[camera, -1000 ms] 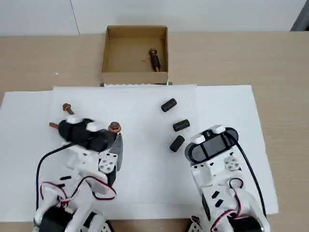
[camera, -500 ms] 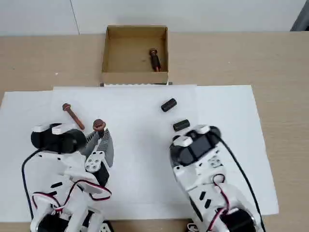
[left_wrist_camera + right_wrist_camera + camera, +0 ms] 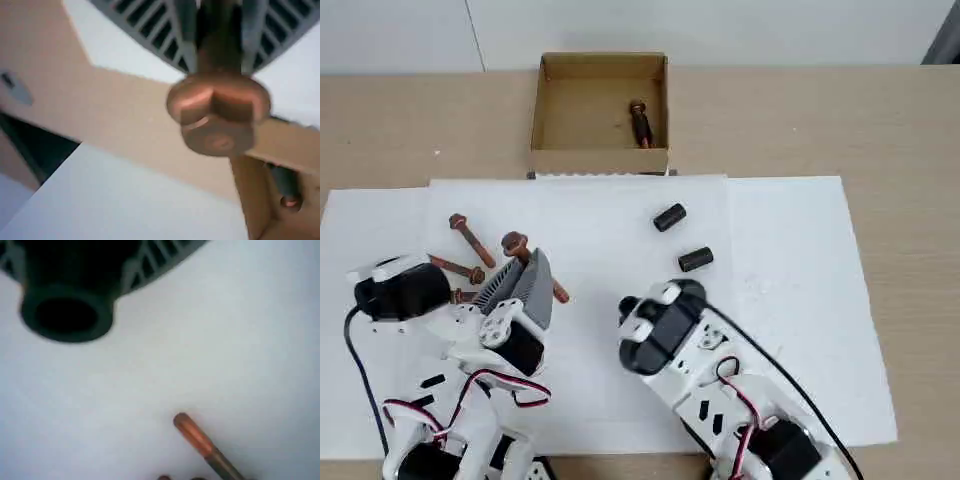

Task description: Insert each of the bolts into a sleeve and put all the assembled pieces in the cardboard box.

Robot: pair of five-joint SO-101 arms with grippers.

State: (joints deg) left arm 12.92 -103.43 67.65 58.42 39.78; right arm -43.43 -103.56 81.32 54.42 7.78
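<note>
1 assy point(image 3: 640, 123) is in the cardboard box point(image 3: 550, 110). Your L gripper point(image 3: 523, 262) is clamped on a bolt point(image 3: 217, 112). R gripper point(image 3: 70, 275) grips a sleeve point(image 3: 67, 315), bore toward the bolt tip, not mated yet. 3 loose bolts point(image 3: 465, 235) and 2 loose sleeves point(image 3: 669, 217) are left on the paper point(image 3: 790, 300). Mid-sheet has room btwn arms; mind the box's near wall.

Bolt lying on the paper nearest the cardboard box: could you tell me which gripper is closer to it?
Left. The left gripper, shut on a second bolt, sits just beside that loose bolt; the right gripper, holding a sleeve, is farther off across the paper.
</note>
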